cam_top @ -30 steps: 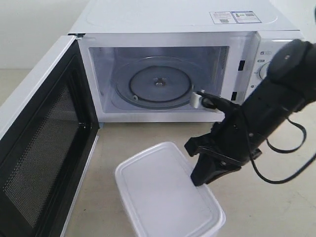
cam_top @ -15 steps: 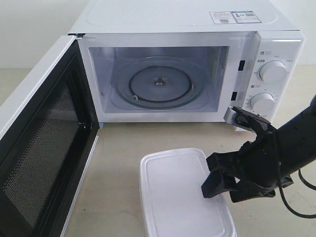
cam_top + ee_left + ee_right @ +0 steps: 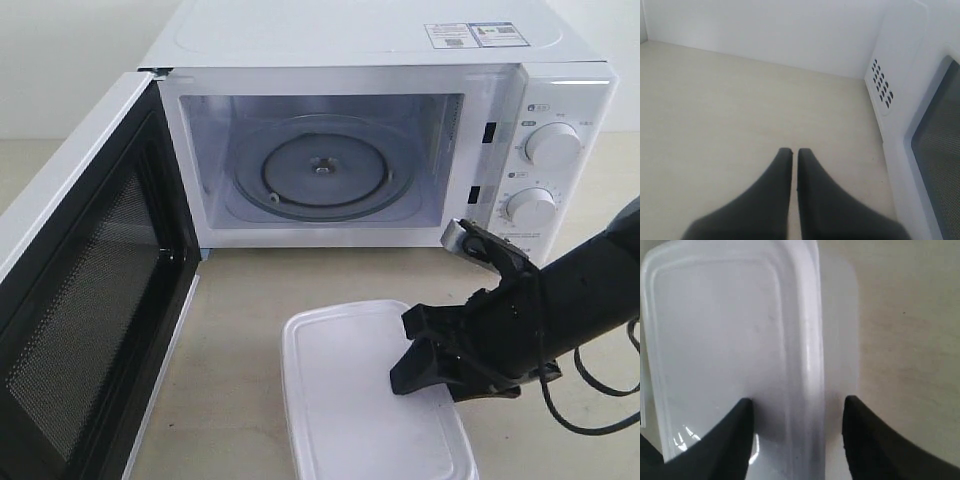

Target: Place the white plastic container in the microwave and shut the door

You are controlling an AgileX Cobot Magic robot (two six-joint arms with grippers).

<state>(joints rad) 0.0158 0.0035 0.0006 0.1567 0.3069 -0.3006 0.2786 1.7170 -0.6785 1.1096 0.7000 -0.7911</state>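
The white plastic container (image 3: 350, 390) sits lidded on the table in front of the microwave (image 3: 350, 40). The door (image 3: 75, 310) is swung wide open at the left, and the glass turntable (image 3: 320, 170) is bare. My right gripper (image 3: 405, 352) is open at the container's right edge. In the right wrist view the gripper (image 3: 797, 401) straddles the container's (image 3: 720, 335) rim, one finger over the lid and the other outside the wall. My left gripper (image 3: 794, 151) is shut on nothing above bare table and does not show in the exterior view.
Two round dials (image 3: 552, 145) are on the microwave's right panel, close behind my right arm. In the left wrist view, the microwave's vented side (image 3: 881, 85) and a dark mesh window (image 3: 940, 150) stand close beside my left gripper. A white wall (image 3: 765, 30) lies beyond.
The container has shifted right and turned square to the microwave. My right arm dropped lower and to the right, then edged left over the container's rim.
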